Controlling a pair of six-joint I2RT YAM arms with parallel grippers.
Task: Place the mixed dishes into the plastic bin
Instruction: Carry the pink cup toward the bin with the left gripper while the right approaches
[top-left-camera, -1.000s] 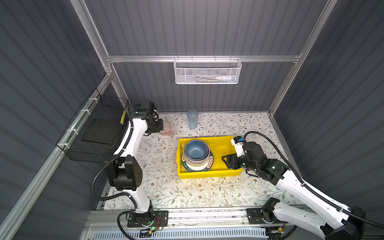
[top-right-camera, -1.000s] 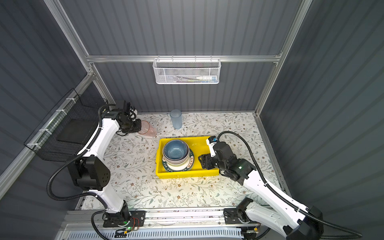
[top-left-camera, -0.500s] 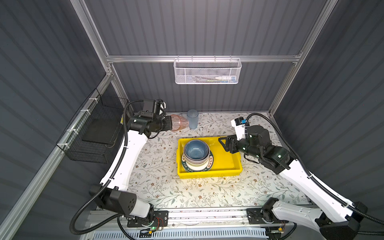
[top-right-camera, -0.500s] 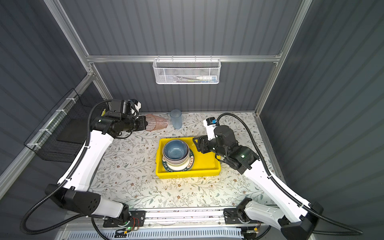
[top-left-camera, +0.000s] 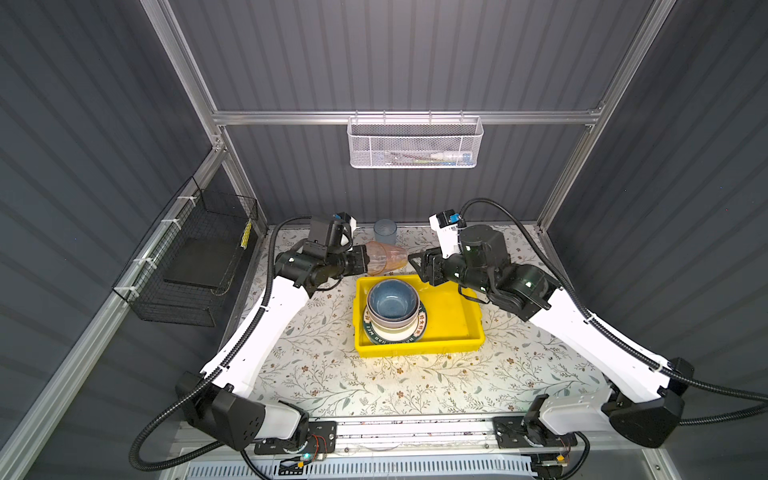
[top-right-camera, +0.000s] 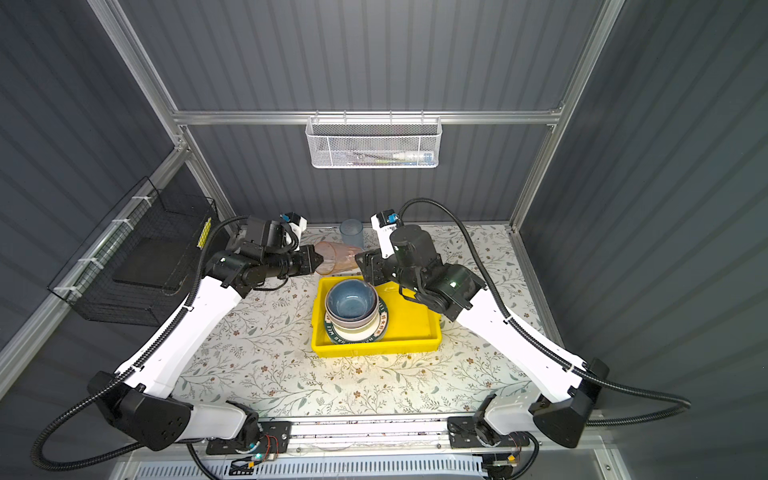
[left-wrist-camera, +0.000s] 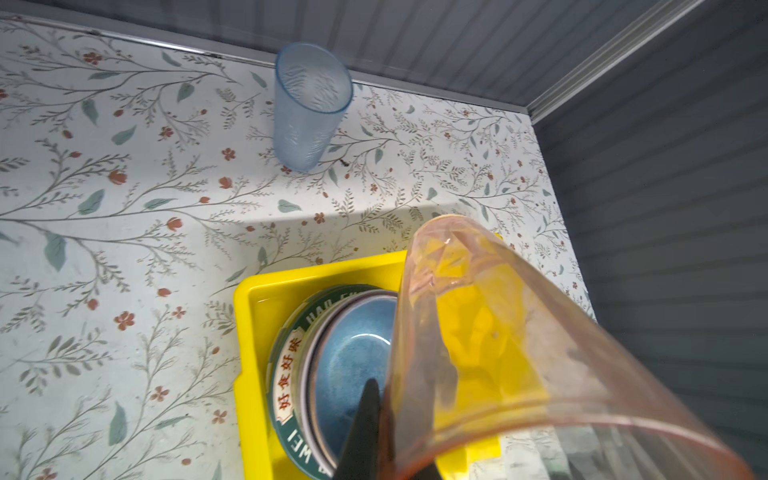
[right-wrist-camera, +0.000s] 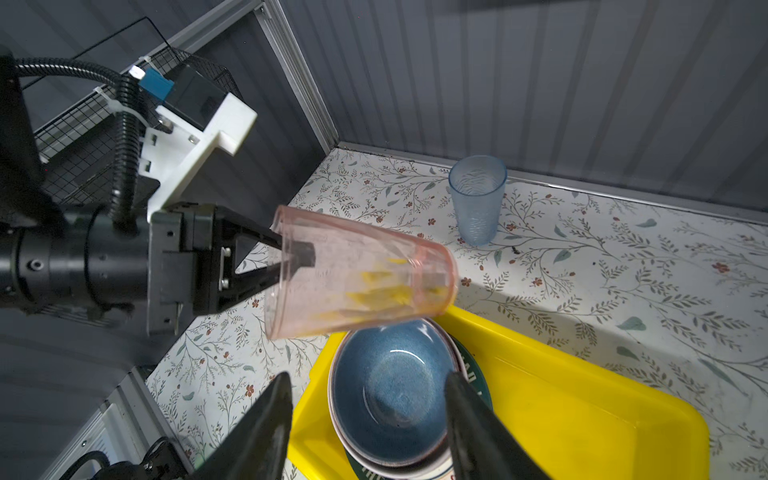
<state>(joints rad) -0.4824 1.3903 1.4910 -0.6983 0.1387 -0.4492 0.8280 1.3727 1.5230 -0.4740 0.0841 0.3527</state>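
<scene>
Your left gripper (top-left-camera: 365, 261) pinches the rim of the pink translucent plastic tumbler (top-left-camera: 387, 258), held sideways above the far rim of the shallow yellow plastic bin (top-left-camera: 453, 309), base pointing at your right gripper (top-left-camera: 413, 262), which sits just beside it, jaws apart and empty.

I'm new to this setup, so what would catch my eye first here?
The pink translucent plastic tumbler, held sideways in the air by the left end effector at the far edge of the bright yellow plastic bin. Then the round blue bowl topping the dish stack in the bin's left half.
</scene>
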